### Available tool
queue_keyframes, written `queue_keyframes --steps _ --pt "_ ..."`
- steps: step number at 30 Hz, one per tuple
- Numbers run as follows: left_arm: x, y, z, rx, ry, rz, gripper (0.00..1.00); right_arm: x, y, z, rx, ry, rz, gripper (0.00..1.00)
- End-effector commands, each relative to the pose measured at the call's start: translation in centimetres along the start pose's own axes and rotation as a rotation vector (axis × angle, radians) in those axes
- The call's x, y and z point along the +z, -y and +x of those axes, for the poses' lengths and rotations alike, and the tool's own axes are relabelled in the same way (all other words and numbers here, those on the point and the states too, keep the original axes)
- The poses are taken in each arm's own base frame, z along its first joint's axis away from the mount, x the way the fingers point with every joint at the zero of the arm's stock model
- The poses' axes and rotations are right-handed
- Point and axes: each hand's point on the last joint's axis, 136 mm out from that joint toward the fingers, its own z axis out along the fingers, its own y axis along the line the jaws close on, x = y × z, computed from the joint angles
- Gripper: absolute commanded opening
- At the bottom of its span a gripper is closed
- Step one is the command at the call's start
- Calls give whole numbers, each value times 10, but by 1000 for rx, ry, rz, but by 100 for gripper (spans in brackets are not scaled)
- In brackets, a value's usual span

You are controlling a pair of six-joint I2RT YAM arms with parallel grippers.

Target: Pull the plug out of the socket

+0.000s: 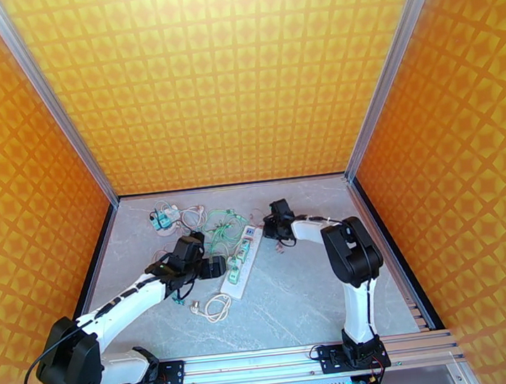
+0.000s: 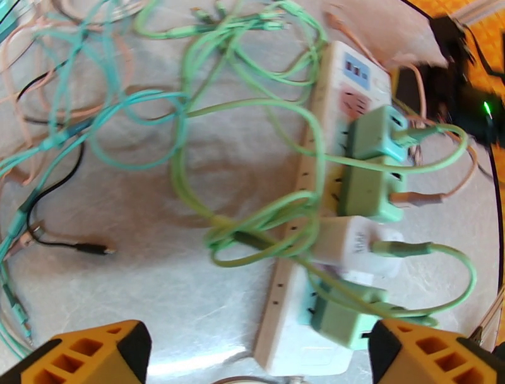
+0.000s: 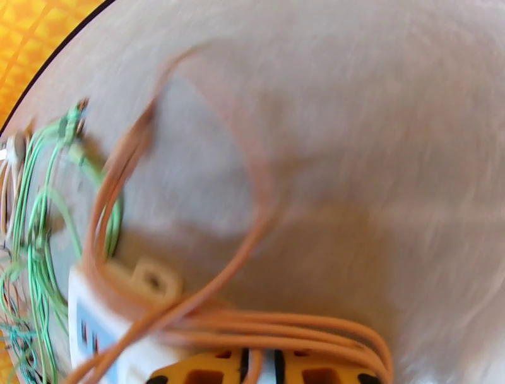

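Note:
A white socket strip [image 1: 242, 260] lies on the grey table. Several plugs sit in it: green ones [image 2: 372, 132] [image 2: 369, 189] [image 2: 344, 316] and a white one [image 2: 350, 240], with green cables looping off them. My left gripper [image 1: 217, 266] is at the strip's near-left side. It is open, and its orange fingers [image 2: 95, 354] stand wide on either side of the strip's near end [image 2: 297, 335], holding nothing. My right gripper [image 1: 269, 229] is at the strip's far end [image 3: 104, 316]. Its jaws are almost together, with a strand of peach cable [image 3: 252, 252] running between them.
Tangled green, teal and peach cables [image 2: 126, 114] cover the table left of the strip. A coiled white cable [image 1: 217, 307] lies near the front and a small teal adapter [image 1: 161, 219] at the back left. Orange walls enclose the table on three sides.

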Motion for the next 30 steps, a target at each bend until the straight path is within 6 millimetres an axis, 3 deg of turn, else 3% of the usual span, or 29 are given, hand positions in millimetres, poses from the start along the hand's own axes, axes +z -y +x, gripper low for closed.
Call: queue_keyframes --steps 1,7,11,17,21,30 --pt "-1 16 3 53 -21 18 83 -13 -12 6 -30 -30 -50 23" --pt "-2 30 27 156 -36 -21 63 -50 -12 28 26 -7 -105 27" --pt "-2 34 33 197 -13 -35 57 -73 -12 47 40 -2 -128 29" --pt "18 46 36 259 -22 -38 56 -99 -18 69 48 8 -152 30" --pt "35 52 39 301 -55 -69 56 -112 -23 74 42 28 -168 32" --pt "57 51 36 335 -65 -124 52 -121 -27 78 1 13 -169 34"
